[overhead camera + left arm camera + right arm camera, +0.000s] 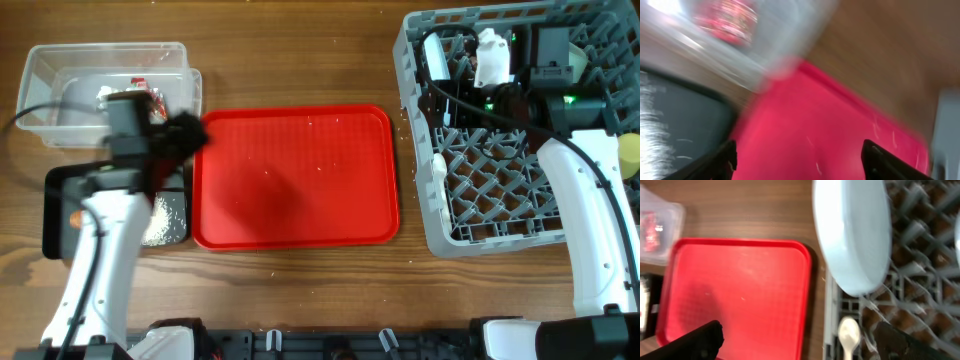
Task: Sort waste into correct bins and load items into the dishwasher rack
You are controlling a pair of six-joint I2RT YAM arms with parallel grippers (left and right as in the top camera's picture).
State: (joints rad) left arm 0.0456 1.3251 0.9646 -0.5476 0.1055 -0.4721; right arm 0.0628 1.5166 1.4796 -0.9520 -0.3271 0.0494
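The clear tub [60, 60] at the far left holds the red wrapper [142, 90] and the white tissue [105, 95]. The black tray [55, 200] in front of it holds rice grains [165, 215] and an orange stick [75, 218]. My left gripper [185, 135] is open and empty over the left edge of the red serving tray; its view [802, 160] is blurred. The grey rack [480, 225] holds the pale blue plate [852, 235] on edge and the white spoon [849, 332]. My right gripper [802, 342] is open and empty above the rack's left side [460, 95].
The flat red serving tray [295, 175] lies in the middle with a few loose grains on it. A yellow-green cup [630, 150] shows at the rack's right edge. Bare wooden table runs between the tray and the rack.
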